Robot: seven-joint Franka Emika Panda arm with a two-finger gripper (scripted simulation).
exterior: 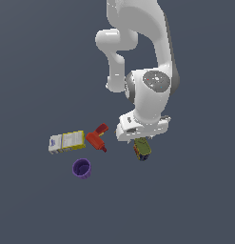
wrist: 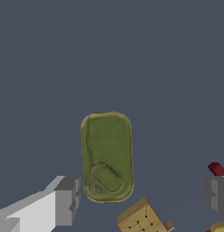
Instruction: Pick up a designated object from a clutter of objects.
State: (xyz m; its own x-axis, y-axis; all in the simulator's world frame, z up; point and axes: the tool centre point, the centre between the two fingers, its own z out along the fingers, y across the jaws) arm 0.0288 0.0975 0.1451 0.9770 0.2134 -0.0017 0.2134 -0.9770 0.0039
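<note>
End effector spread wide above the can: rigid, probably light, slick metal; take it across its narrow sides, mid-body.

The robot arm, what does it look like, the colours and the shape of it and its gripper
The arm is glossy white with rounded, bulbous links and dark grey seams at the joints. One joint carries a round grey cap with small dots. The gripper has a white, boxy body. In the wrist view its fingers are pale grey and square-ended. No cables show.
</note>
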